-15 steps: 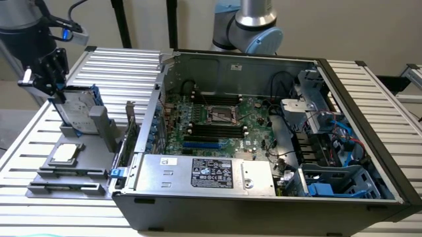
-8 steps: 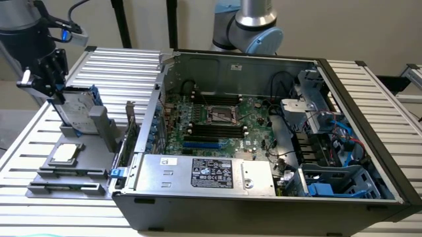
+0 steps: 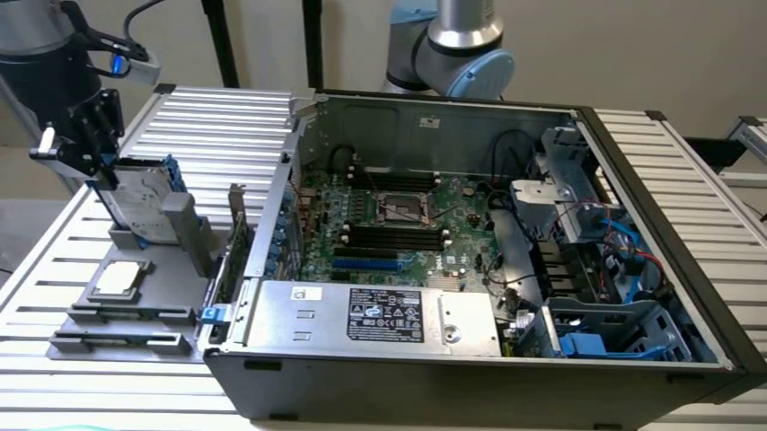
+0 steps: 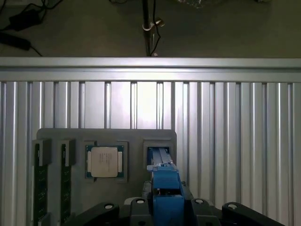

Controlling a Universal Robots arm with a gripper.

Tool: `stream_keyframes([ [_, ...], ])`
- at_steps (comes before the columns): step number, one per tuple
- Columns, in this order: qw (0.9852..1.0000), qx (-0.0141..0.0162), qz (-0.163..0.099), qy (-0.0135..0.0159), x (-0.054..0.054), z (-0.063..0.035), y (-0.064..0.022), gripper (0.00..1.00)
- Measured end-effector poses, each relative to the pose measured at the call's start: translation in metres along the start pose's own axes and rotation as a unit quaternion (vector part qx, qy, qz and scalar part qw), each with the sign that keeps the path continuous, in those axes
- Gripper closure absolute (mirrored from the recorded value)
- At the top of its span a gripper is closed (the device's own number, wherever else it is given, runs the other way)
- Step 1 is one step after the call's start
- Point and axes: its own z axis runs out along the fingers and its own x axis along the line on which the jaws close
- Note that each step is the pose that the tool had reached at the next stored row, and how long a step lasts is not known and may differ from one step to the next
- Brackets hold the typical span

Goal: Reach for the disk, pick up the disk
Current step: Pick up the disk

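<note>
The disk point(image 3: 144, 202) stands on its edge in a slot of the grey holder point(image 3: 168, 296). The holder sits on the table point(image 3: 215, 117), beside the open computer point(image 3: 480, 269). A small square chip point(image 3: 118, 278) lies flat in the holder, near the disk.

The gripper point(image 3: 102, 162) is right at the top edge of the disk, above the holder. In the wrist view the blue frame of the disk point(image 4: 164, 181) sits just in front of the gripper. I cannot tell if the gripper is open or closed.

I think the reach is about done and the grab is the step in hand. The disk has not come out of the holder yet. Lifting it would need a tight hold and a straight pull up, so it does not catch on the slot.
</note>
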Motion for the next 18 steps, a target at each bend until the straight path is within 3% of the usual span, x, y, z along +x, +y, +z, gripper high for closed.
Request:
stream_keyframes([
  [10,1.0,0.0,0.0,0.0,0.0,-0.0014,0.0001,0.67],
  [18,1.0,0.0,0.0,0.0,0.0,-0.0177,-0.0009,0.67],
])
